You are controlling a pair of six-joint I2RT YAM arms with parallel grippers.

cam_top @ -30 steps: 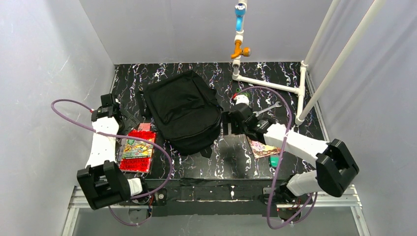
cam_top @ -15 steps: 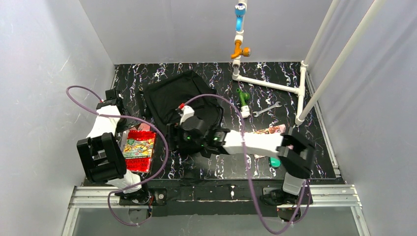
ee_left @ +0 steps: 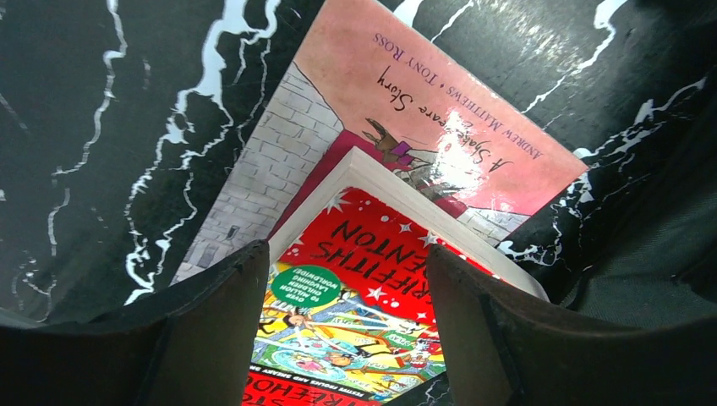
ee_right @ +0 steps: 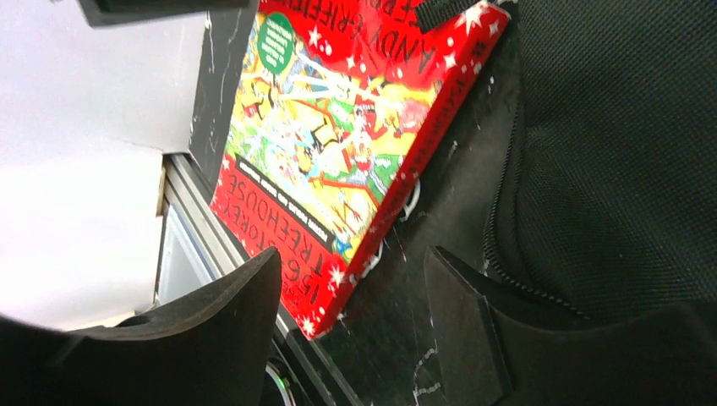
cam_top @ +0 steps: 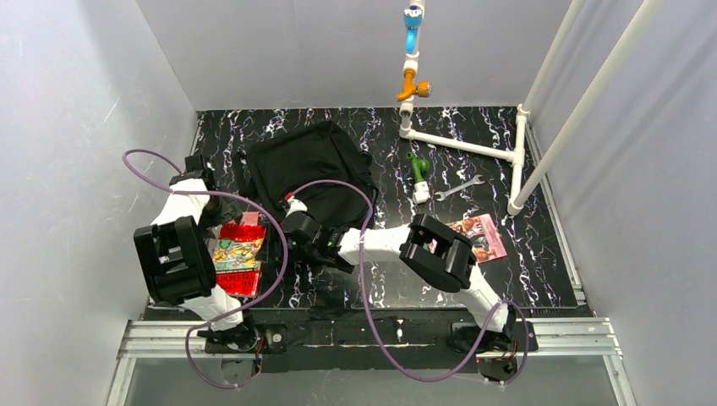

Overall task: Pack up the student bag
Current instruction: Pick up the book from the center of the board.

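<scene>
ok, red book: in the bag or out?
Out. The red book lies flat on a pink book, on the table beside the student bag.

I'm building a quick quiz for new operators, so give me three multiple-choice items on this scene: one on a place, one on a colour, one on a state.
1. Where does the red book lie?
A. on the left-arm side of the student bag
B. on top of the bag
C. under the white pipes

2. What colour is the lower book beneath it?
A. blue
B. pink
C. green

3. The wrench is:
A. held by the right tool
B. inside the bag
C. lying loose on the table

Answers: A, the top view shows it left of the bag. B, the left wrist view shows a pink cover under the red one. C, it lies bare on the table with nothing gripping it.
</scene>
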